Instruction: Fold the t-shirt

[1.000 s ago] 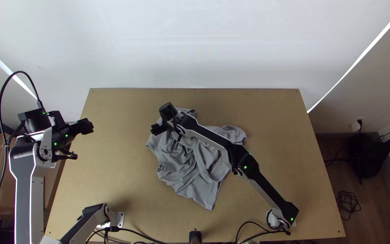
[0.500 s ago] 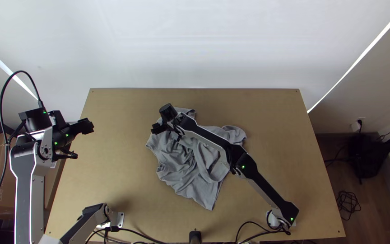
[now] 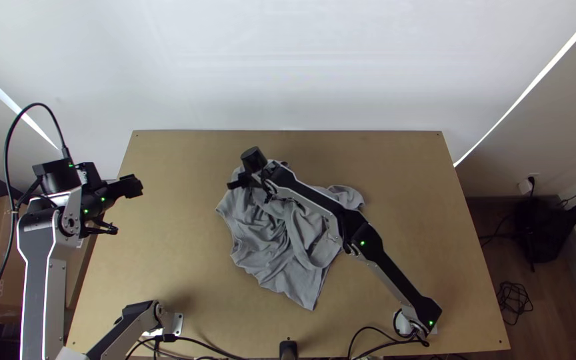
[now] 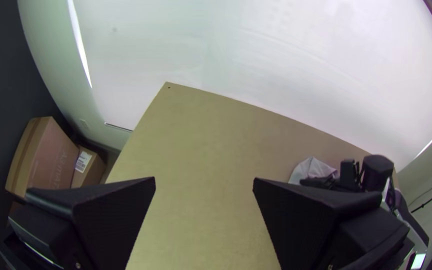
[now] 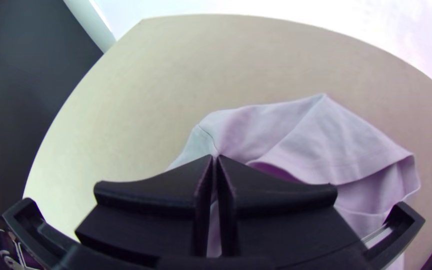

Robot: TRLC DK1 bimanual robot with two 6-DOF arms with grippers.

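While its far end lies under the right arm [image 3: 366, 241], the grey shirt [image 3: 271, 253] sits bunched and deeply wrinkled around the middle of the table [image 3: 421, 193], one pointed part stretching towards the near edge. A rounded part spreads out to the right, beyond the arm. In the right wrist view, a hemmed edge [image 5: 361, 172] curls open beside smoother cloth.

At the shirt's far left part is the right gripper [image 3: 232, 185], its two fingers meeting at the tips over the cloth; I can't tell whether any fabric is pinched there. The right arm slants across the shirt from its base at the near right.

Well apart from the shirt, the left gripper [image 3: 137, 187] hangs by the table's left edge, its fingers wide apart with bare tabletop seen between them.

Black cables [image 3: 211, 345] run along the near edge. Past the left side are a large cardboard box [image 4: 48, 155] and a smaller one [image 4: 88, 170]; on the floor to the right lies a tangled cable [image 3: 515, 303].
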